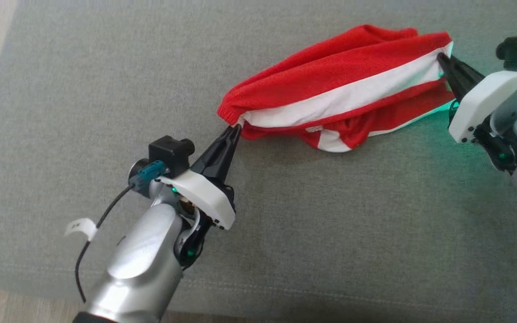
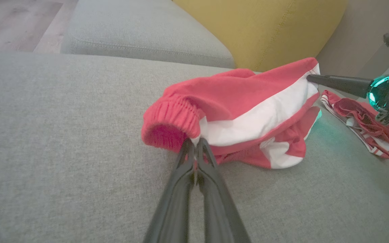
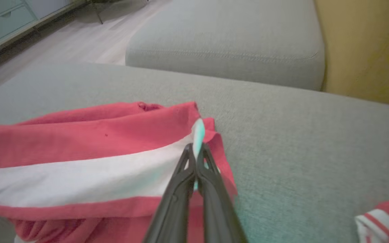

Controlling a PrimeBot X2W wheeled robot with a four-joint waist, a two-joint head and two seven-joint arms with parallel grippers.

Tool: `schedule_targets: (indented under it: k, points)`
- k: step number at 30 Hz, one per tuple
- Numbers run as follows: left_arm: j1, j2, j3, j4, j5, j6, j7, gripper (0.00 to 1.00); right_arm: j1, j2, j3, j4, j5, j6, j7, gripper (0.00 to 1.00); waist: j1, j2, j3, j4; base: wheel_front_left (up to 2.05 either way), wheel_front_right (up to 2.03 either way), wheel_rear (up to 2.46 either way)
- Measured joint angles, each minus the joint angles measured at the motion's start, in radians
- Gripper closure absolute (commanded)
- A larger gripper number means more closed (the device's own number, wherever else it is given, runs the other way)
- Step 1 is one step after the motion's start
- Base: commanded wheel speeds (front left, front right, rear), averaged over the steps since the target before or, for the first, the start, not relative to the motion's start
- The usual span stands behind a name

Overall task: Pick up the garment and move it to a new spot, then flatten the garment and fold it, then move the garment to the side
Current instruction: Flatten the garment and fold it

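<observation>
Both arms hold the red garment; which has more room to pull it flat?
Left, probably: the left tool pinches the garment's elastic end with bare cushion behind it. The right tool has a second red garment close by.

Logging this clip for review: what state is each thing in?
Red-and-white striped knit garment: bunched, unfolded, strung between both grippers, sagging onto the grey fabric cushion.
Left gripper: jaws shut on the garment's ribbed end.
Right gripper: jaws shut on the garment's other end.
Second red-and-white striped cloth: folded, lying on the cushion.
</observation>
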Motion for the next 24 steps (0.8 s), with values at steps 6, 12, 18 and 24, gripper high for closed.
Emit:
schedule_targets:
  k: [6,12,18,24]
  points:
    - [0.004,0.043,0.01,-0.023,-0.001,0.008,0.0,1.0,0.005,-0.018,0.037,-0.059,0.032,0.0,-0.049,1.0,0.0,0.0,-0.073,-0.029,0.0,0.0,0.0]
    - [0.018,0.091,0.024,-0.085,-0.001,0.018,0.014,1.0,0.007,-0.054,0.053,-0.112,0.053,0.0,-0.088,1.0,0.0,0.0,-0.141,-0.059,0.0,0.0,0.0]
    - [0.039,0.152,0.051,-0.198,-0.018,0.034,0.051,1.0,0.035,-0.07,0.057,-0.149,0.041,0.0,-0.154,1.0,0.0,0.0,-0.226,-0.096,0.0,0.0,0.0]
    - [0.057,0.216,0.06,-0.338,-0.021,0.043,0.129,1.0,0.051,-0.082,0.032,-0.193,0.002,0.0,-0.192,1.0,-0.0001,0.0,-0.305,-0.125,0.0,0.0,0.0]
